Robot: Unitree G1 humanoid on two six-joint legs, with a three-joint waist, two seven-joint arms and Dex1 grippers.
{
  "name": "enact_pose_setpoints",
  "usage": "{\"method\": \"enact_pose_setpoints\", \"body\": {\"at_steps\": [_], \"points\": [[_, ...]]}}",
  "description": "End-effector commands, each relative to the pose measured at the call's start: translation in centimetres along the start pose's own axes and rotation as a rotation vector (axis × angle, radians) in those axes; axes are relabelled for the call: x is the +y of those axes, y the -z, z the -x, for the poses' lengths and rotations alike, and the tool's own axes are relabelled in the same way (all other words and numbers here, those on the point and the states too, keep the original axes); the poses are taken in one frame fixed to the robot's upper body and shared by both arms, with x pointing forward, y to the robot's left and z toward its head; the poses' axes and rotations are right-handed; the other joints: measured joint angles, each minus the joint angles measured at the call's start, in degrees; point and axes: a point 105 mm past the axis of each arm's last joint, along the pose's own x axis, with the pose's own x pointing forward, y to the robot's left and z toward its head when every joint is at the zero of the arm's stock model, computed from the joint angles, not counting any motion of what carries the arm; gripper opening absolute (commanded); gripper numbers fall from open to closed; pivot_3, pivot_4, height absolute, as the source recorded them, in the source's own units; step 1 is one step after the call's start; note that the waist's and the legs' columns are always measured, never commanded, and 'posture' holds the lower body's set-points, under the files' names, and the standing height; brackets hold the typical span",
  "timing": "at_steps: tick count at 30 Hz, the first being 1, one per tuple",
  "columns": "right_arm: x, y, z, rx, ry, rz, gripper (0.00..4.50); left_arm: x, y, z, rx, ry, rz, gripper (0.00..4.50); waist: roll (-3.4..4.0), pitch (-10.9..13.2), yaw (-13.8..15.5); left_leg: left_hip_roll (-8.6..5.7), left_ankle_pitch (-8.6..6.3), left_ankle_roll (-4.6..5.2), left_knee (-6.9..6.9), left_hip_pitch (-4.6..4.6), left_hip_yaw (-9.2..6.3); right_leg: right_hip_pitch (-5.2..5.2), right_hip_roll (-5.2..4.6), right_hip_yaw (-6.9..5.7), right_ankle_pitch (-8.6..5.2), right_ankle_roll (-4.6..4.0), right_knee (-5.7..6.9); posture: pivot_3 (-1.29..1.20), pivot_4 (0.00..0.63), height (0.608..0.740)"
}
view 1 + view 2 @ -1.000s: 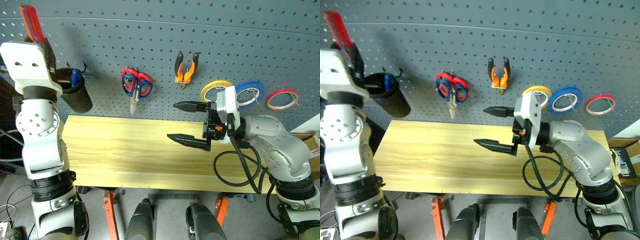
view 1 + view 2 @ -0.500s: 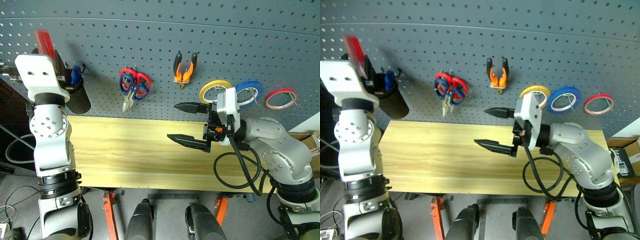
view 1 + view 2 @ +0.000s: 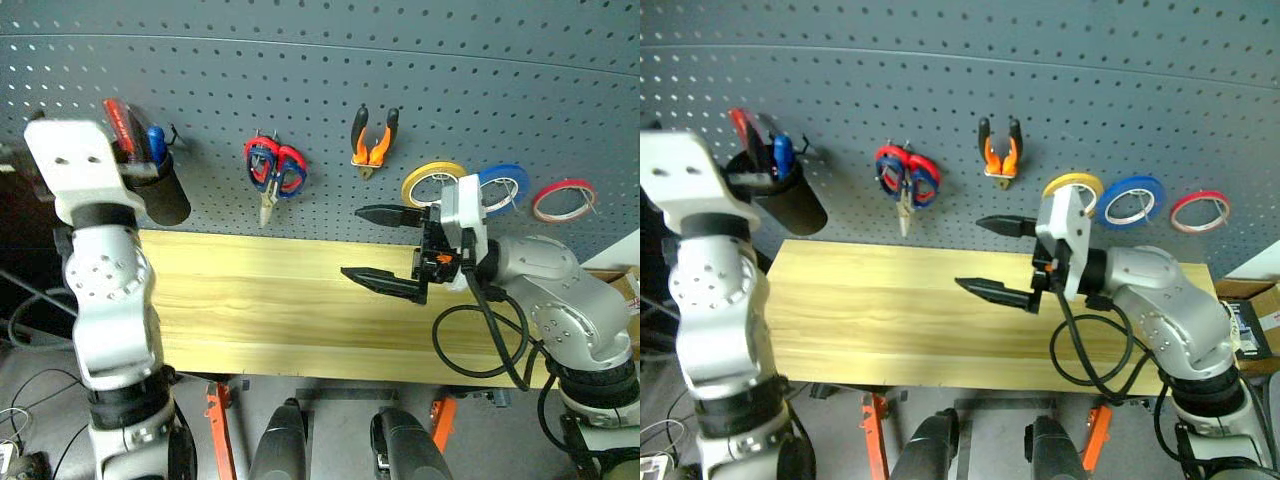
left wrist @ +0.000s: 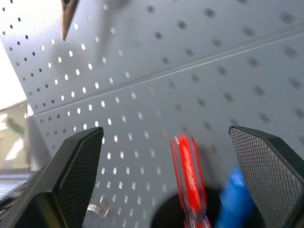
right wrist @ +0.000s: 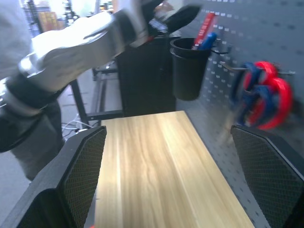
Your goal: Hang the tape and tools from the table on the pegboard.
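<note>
A second ago my left pincer (image 4: pixel 166 180) was clamped on the red-handled screwdriver (image 3: pixel 122 127), held high against the pegboard (image 3: pixel 320 90); now its fingers stand wide apart and the screwdriver sits handle-up in the black cup (image 3: pixel 160 195) hooked on the board above the bench's far left corner, beside a blue-handled tool (image 3: pixel 155 143). So I have let go, and the arm has dropped back a little from the cup. My right pincer (image 3: pixel 385 248) is spread open and empty, hovering over the middle of the bench (image 3: pixel 250 310). The pliers (image 3: pixel 372 140) hang on the board above it, with scissors (image 3: pixel 272 172) to their left, and the red tape ring (image 3: pixel 564 198) hangs past the yellow (image 3: pixel 430 180) and blue rolls (image 3: pixel 502 184). With the screwdriver stowed, I judge the hanging finished.
</note>
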Motion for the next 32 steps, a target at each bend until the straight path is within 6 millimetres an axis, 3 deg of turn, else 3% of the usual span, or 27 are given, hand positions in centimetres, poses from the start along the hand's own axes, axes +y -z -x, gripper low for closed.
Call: {"method": "enact_pose_setpoints", "body": {"at_steps": [1,6,9,13,19,23,32], "points": [[0.6,-1.0,0.6,-0.024,-0.005,0.035,4.50,-0.6,-1.8,1.8,-0.049,0.041,-0.021,4.49,0.00,0.0,0.0,0.02,0.00,0.00,0.00,0.00,-0.01,-0.02,0.02,0.00,0.00,0.00,0.04,0.08,0.199,0.740],[1.4,-0.1,1.2,0.004,-0.002,0.005,4.50,-2.0,0.6,4.1,0.064,0.150,-0.005,4.49,0.12,-0.7,0.1,0.07,0.02,0.03,0.01,0.01,-0.03,0.00,0.08,0.00,0.06,-0.11,0.06,0.08,0.193,0.740],[1.7,1.2,1.6,0.040,0.025,-0.011,4.50,-3.2,3.0,5.5,0.156,0.224,-0.028,4.49,0.16,-1.0,0.2,0.03,-0.03,0.14,0.01,0.08,-0.03,0.10,0.06,0.01,0.06,-0.11,0.04,0.07,0.186,0.740],[1.8,4.2,2.2,0.076,0.134,-0.082,4.50,-5.0,7.9,7.7,0.370,0.326,0.108,4.49,0.24,-1.9,0.2,0.03,0.01,0.21,-0.01,0.14,-0.06,0.17,0.06,0.00,0.15,-0.18,0.02,0.05,0.170,0.740],[0.7,9.1,4.3,0.106,0.427,-0.189,4.50,-7.0,9.9,8.4,0.429,0.414,0.145,4.49,0.36,-3.2,0.1,0.03,0.14,0.20,-0.02,0.31,-0.08,0.30,0.11,0.00,0.31,-0.19,0.03,0.02,0.142,0.740],[0.3,11.9,6.0,0.153,0.588,-0.167,4.50,-8.3,11.8,9.2,0.495,0.475,0.234,4.49,0.61,-4.4,-0.2,0.00,0.17,0.24,-0.09,0.69,0.13,0.57,0.11,0.20,0.38,-0.12,-0.03,-0.02,0.124,0.740],[0.8,16.8,10.5,0.251,0.853,-0.154,4.50,-8.8,15.4,10.8,0.570,0.524,0.233,4.49,0.85,-6.5,-1.6,0.04,0.22,0.33,-0.11,1.27,0.35,1.11,0.17,0.45,0.42,-0.05,-0.12,-0.05,0.081,0.740]]}}
